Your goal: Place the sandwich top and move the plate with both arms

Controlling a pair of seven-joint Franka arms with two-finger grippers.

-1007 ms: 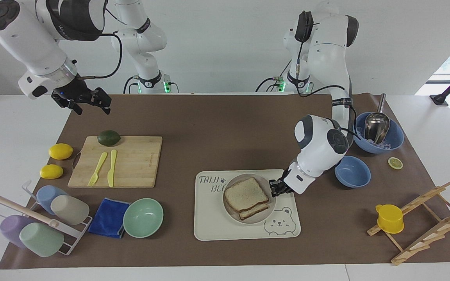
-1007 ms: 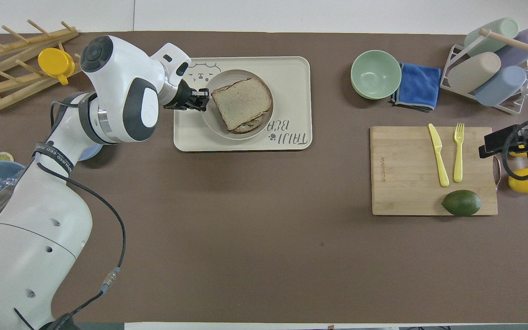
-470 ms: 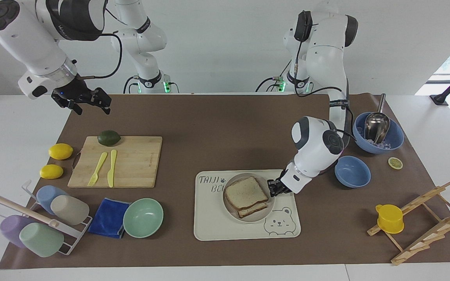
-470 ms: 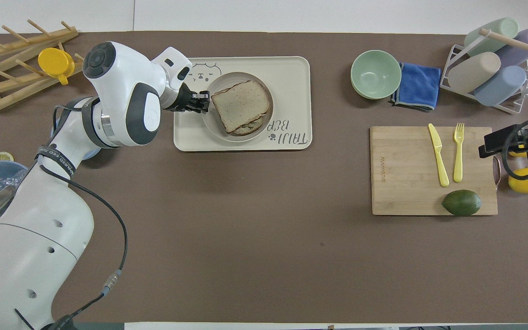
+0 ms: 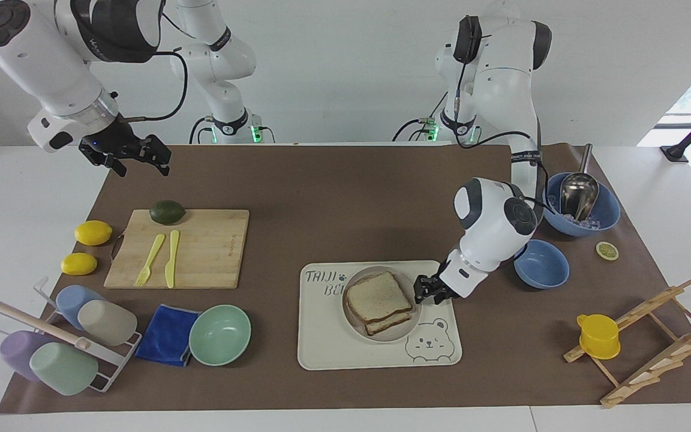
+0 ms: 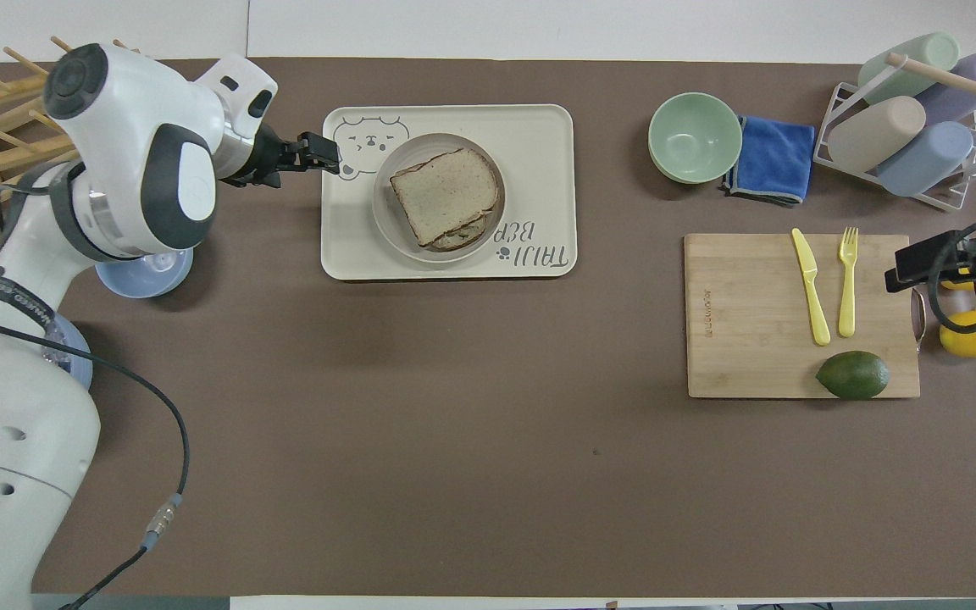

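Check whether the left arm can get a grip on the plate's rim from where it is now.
Probably yes: the left gripper sits beside the plate, nothing between them.

Matt brown paper table cover [image 5: 333, 186], pale wooden cutting board [image 5: 201, 246], shiny metal scoop [image 5: 577, 193], blue cloth [image 5: 168, 335].
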